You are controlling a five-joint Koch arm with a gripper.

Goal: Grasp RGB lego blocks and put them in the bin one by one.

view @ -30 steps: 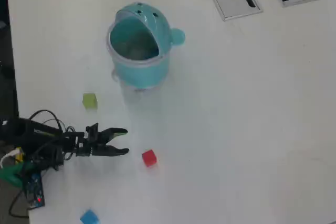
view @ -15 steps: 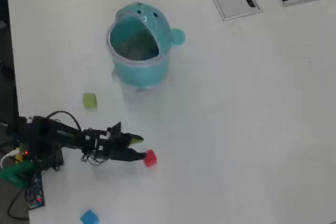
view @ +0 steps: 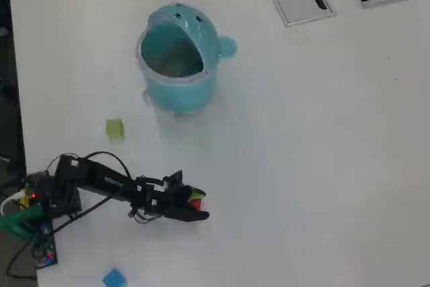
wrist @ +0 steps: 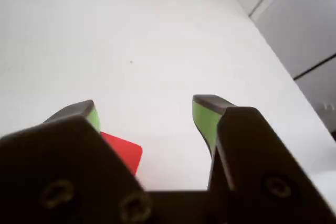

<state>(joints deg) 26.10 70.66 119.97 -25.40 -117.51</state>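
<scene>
Wrist view puts your tool (wrist: 147,114) nearest: its two green-lined jaws stand spread apart, with bare white bench (wrist: 157,45) showing in the gap. Your red block (wrist: 122,151) lies on the bench tucked against the inner face of the left jaw, mostly hidden behind it; the right jaw is clear of it. Overhead, you see the tool (view: 199,208) reaching right from the arm at the lower left, with the red block (view: 196,201) between its tips. Your blue block (view: 114,278) sits at the bottom edge, below the arm. Farther up, the yellow-green block (view: 115,129) rests alone on the bench. Farthest, the bin (view: 178,58) stands upright, well apart from the tool.
</scene>
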